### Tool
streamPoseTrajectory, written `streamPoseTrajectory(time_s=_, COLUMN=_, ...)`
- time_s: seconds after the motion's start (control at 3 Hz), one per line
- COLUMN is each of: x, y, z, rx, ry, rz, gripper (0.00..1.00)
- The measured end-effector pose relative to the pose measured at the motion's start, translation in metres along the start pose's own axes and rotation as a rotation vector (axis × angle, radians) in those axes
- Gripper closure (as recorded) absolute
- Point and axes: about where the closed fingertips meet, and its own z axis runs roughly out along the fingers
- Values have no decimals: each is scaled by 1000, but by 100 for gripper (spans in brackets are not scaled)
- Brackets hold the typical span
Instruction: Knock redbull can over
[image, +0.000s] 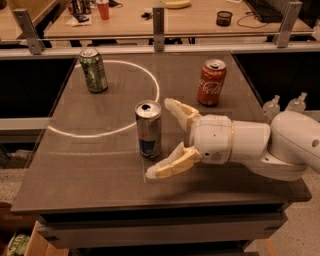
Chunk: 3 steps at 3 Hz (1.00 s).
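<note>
Beside the upright redbull can (148, 129), the gripper (159, 139), spread wide, its arm (292, 145) cropped at the edge.

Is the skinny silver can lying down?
No, the redbull can stands upright, with the open tool close beside it.

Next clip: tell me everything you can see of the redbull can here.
The redbull can is tall, slim and metal, silver above and blue lower down, with a silver lid showing a dark opening. It stands upright, not yet knocked over, near the middle of the dark table, at the edge of the white circle line. The open pincer sits at its right, one finger near the rim and the other low by its base. Whether either finger touches the can cannot be told.
</note>
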Motion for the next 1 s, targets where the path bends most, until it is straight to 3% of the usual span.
streamPoseTrajectory(time_s=0.67, x=6, y=-3, z=30, rx=-17, ry=11, rz=39, gripper=0)
streamPoseTrajectory(time_s=1.0, x=6, y=-5, z=39, rx=-29, ry=8, rz=35, gripper=17)
